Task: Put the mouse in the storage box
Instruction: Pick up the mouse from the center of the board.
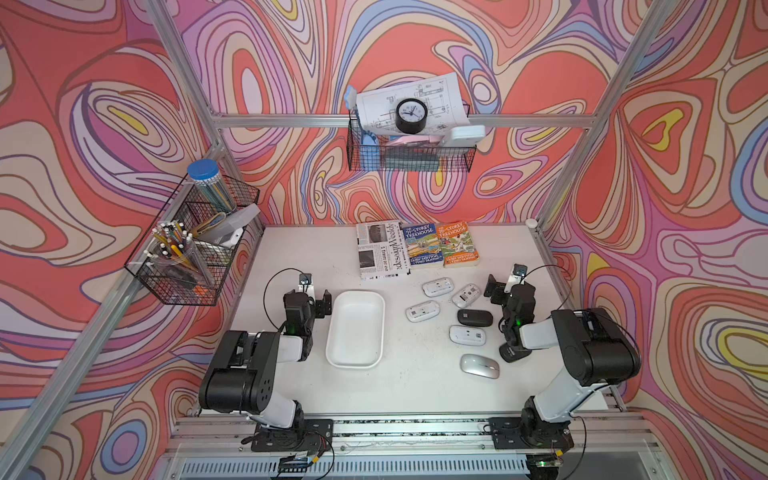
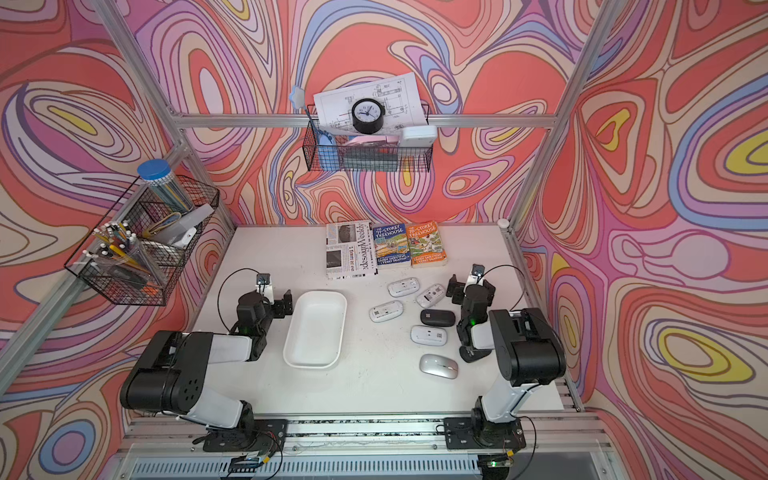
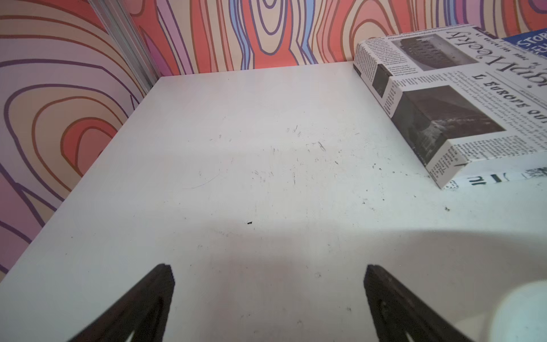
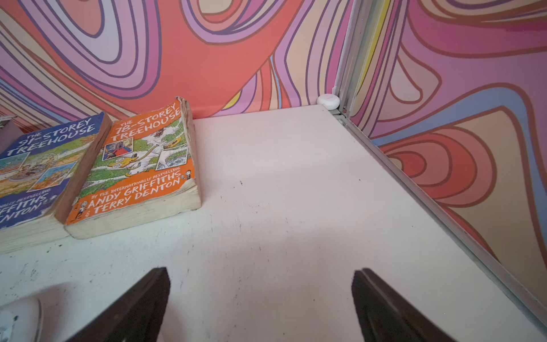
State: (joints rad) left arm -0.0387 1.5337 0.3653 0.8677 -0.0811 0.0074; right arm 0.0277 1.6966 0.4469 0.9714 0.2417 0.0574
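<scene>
Silver plastic is shining on the silver mouse [image 1: 480, 365], which is lying button side up at the near right part of the white table [image 1: 415, 390], apart from everything else, so it is looking like the easiest one to take from above. Just beyond it, a white mouse [image 1: 467, 335] and a black mouse [image 1: 475, 318] are lying belly up with their labels showing, and three other white mice [image 1: 437, 286] are lying the same way a little farther, all loosely grouped beside the right arm [image 1: 590, 353]; I am supposing they are placed there so that this arm is reaching them without crossing over. The storage box [image 1: 356, 328] is sitting left of the group, well apart from every mouse, empty, just beside the left arm [image 1: 249, 361]. No mouse is lying in it yet, so the task is, in my judgement, only beginning. The left fingers [image 3: 142, 308] are standing wide open over bare table next to the far corner of the box and are holding nothing; the right fingers [image 4: 139, 305] are also spread fully and empty, just beside the farthest mice. Farther back, a newspaper-print box [image 1: 382, 249] and two paperback books [image 1: 457, 245] are lying flat by the wall [image 1: 374, 199], outside the working area, and black wire baskets [image 1: 409, 153] are hanging above.
</scene>
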